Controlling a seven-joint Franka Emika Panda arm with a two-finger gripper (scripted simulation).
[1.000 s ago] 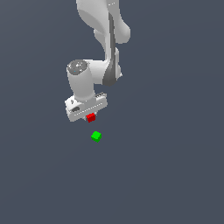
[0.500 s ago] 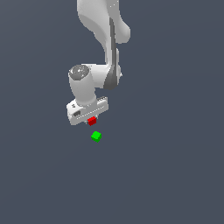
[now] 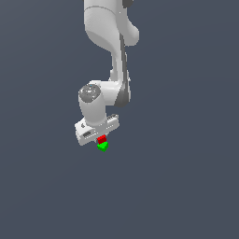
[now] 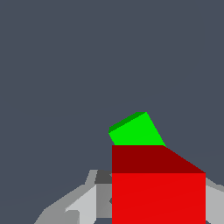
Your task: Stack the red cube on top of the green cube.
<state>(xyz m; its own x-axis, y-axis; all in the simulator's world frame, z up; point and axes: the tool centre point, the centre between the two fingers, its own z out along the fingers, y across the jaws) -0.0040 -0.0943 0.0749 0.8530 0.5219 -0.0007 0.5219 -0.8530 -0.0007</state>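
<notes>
Red cube (image 3: 101, 139) clamped in the white pincer (image 3: 100, 138), directly above the green cube (image 3: 102, 147).

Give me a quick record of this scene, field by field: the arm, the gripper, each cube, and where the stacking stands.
arm: white Panda, reaching down
gripper: shut on red cube
red cube: held between fingers, just above green cube
green cube: on the gray floor, partly hidden by red cube, turned relative to it
contact between cubes: cannot tell
stack: not released yet
</notes>
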